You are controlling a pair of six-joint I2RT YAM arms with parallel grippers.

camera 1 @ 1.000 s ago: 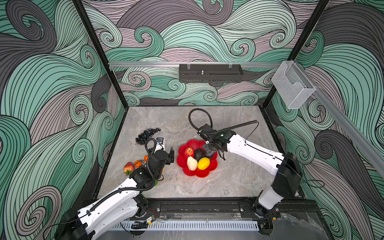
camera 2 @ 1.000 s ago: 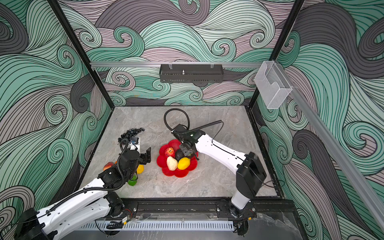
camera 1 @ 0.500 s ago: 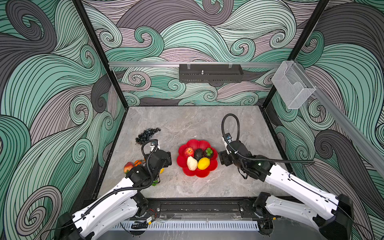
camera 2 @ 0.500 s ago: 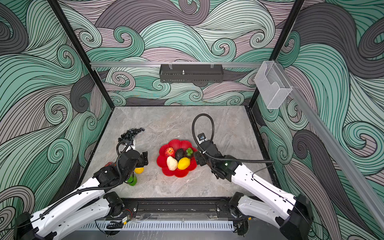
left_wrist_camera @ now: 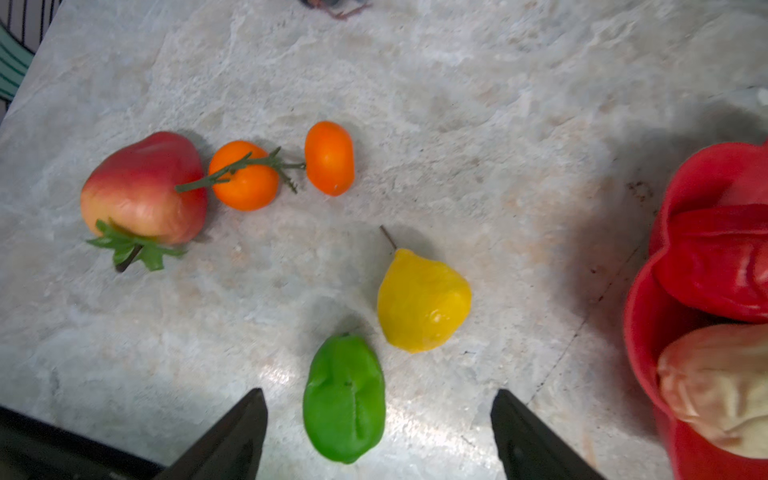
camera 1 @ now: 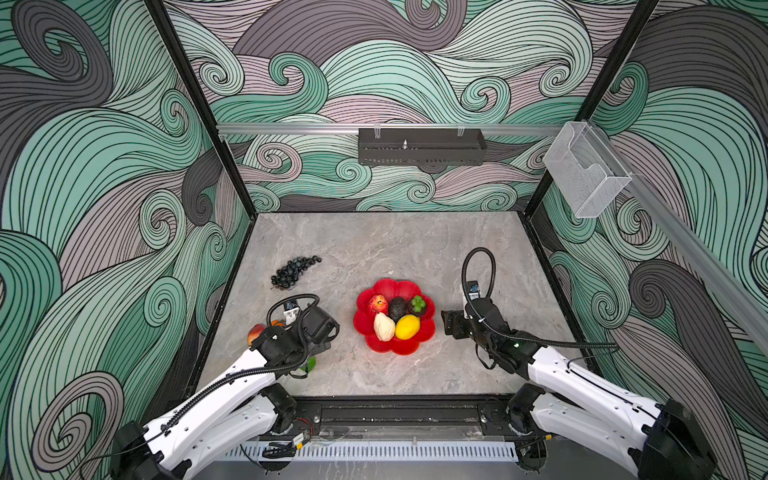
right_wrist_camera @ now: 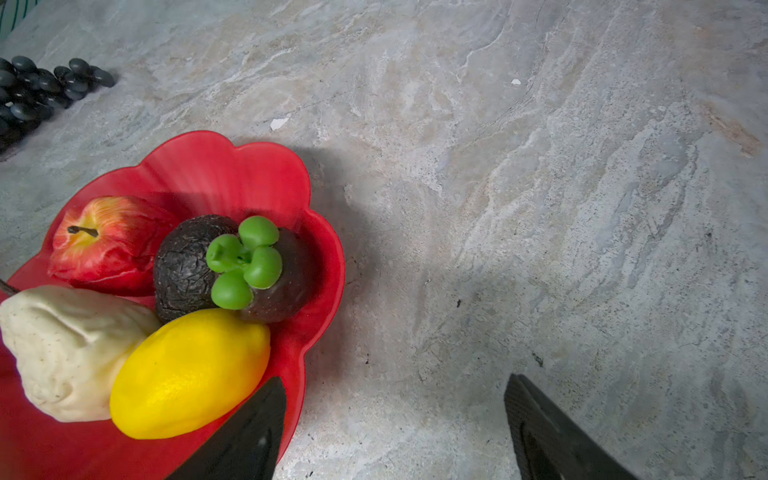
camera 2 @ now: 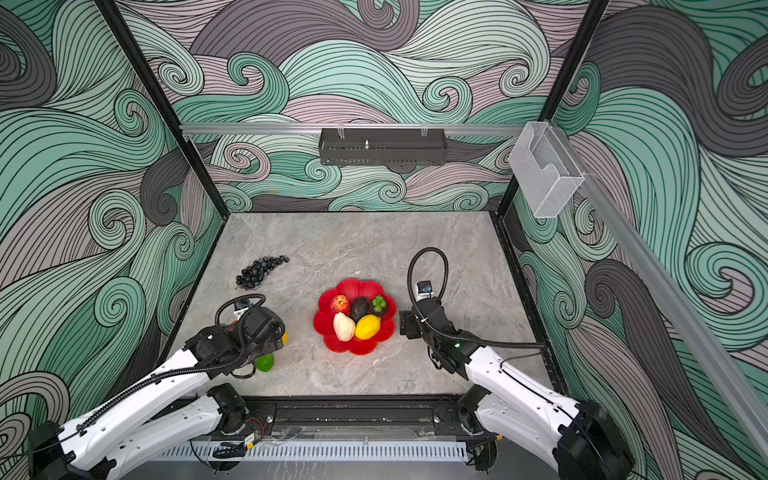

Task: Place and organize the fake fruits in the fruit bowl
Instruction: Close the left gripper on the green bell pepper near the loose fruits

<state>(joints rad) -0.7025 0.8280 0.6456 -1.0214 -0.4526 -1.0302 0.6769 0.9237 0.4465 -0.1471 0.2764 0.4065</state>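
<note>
Fake fruits (left_wrist_camera: 424, 301) lie loose around 8 to 9 o'clock of the fruit bowl (camera 1: 390, 286). We see the green lime (left_wrist_camera: 344, 399) between the spread, empty jaws of the left gripper (left_wrist_camera: 378, 392), its long axis along our reach, so closing should cross its narrow width. Spread and empty too, the right gripper (right_wrist_camera: 397, 378) sits at the bowl's 3 o'clock, farther off.

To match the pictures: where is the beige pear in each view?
In a top view: pear in the bowl, left of the lemon.
In a top view: pear, same place.
Left wrist: pear in the bowl, cut off at the edge.
Right wrist: pear beside the lemon, near the apple.
Shared landmark: red bowl.
</note>
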